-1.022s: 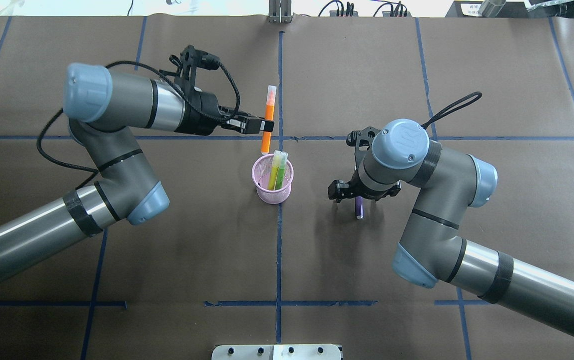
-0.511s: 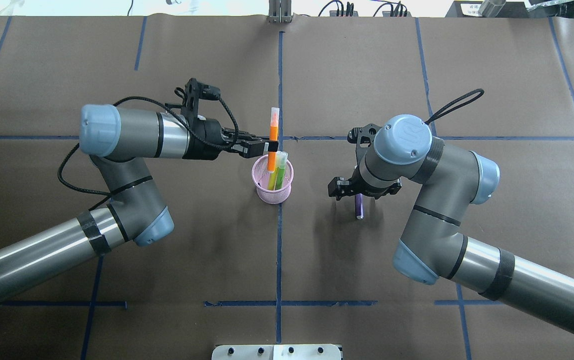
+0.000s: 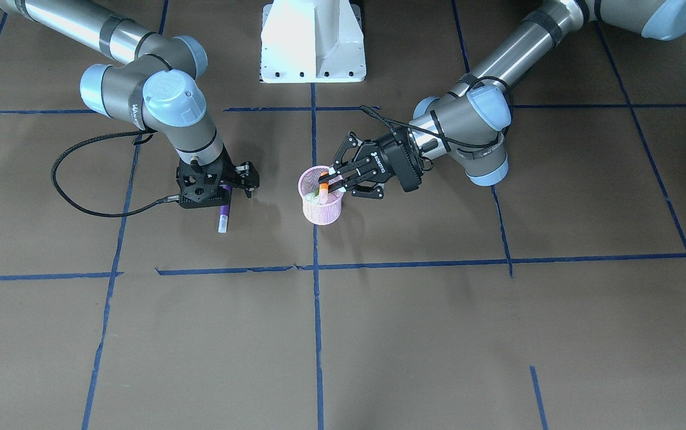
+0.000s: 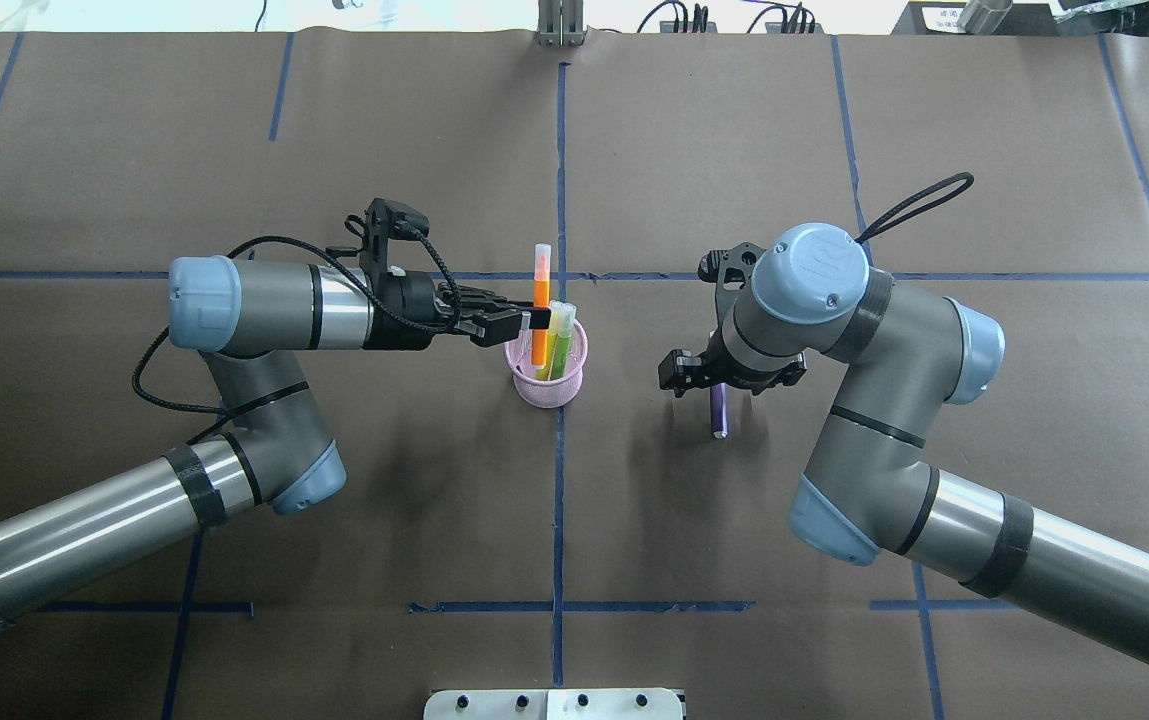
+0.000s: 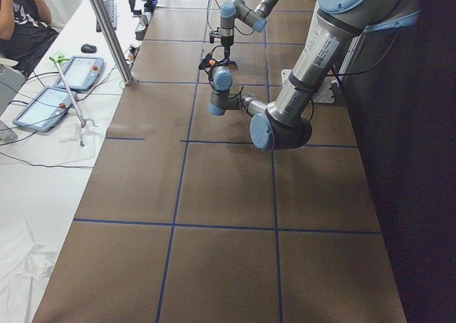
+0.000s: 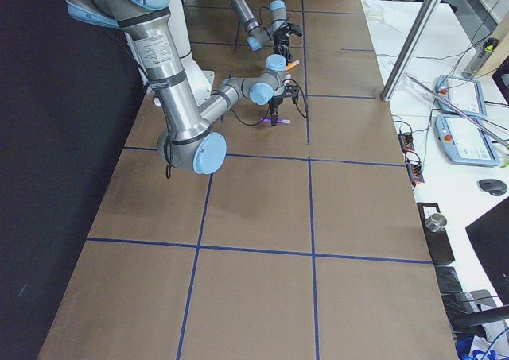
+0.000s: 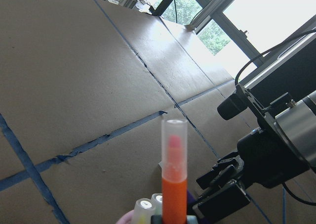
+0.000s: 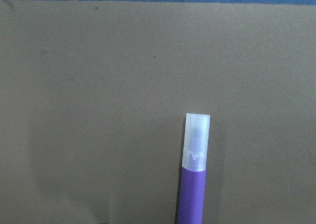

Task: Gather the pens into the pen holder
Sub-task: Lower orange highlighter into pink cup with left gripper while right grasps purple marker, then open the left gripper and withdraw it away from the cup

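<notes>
The pink mesh pen holder (image 4: 546,390) stands at the table's middle, also in the front view (image 3: 322,212). A yellow pen (image 4: 547,350) and a green pen (image 4: 561,345) stand in it. My left gripper (image 4: 532,320) is shut on the orange pen (image 4: 540,295), upright with its lower end inside the cup; it also shows in the front view (image 3: 323,177) and the left wrist view (image 7: 174,179). The purple pen (image 4: 719,412) lies flat on the table to the cup's right, also in the right wrist view (image 8: 192,194). My right gripper (image 4: 724,385) is open and low over it, jaws on either side.
The robot's white base plate (image 4: 554,703) sits at the near edge. Blue tape lines (image 4: 559,520) grid the brown table. A side bench with tablets (image 5: 75,73) and a person lies beyond the far edge.
My left gripper carried the orange pen from beyond the cup to over it and lowered its end into the cup. The right arm and purple pen barely moved.
</notes>
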Controlling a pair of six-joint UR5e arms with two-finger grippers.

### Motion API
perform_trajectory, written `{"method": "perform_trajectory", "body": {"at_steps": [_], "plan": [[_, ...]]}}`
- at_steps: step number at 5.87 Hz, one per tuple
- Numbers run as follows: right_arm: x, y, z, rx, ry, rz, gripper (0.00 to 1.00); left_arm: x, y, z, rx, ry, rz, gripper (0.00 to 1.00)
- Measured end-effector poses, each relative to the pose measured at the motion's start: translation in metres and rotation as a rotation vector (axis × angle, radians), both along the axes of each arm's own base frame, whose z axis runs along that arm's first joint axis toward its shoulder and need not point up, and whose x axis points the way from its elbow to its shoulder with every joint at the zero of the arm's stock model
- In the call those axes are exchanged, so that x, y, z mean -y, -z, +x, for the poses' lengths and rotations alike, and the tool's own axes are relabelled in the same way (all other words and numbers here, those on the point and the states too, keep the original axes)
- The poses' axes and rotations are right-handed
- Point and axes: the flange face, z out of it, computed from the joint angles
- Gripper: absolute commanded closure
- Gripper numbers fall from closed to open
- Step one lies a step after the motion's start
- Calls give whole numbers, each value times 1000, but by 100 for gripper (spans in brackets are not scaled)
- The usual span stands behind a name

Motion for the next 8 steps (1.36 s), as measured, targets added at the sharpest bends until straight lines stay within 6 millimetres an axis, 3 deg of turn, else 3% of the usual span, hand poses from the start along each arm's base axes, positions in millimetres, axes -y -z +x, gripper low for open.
{"method": "perform_trajectory", "body": {"at_steps": [2,3,8], "plan": [[1,3,3,5,-4,3,0,0,1,0,-1,7,5,97],[2,4,4,7,-6,5,0,1,1,0,-2,16,6,1],[3,9,7,10,-10,6,0,14,9,-11,-17,57,-12,0]]}}
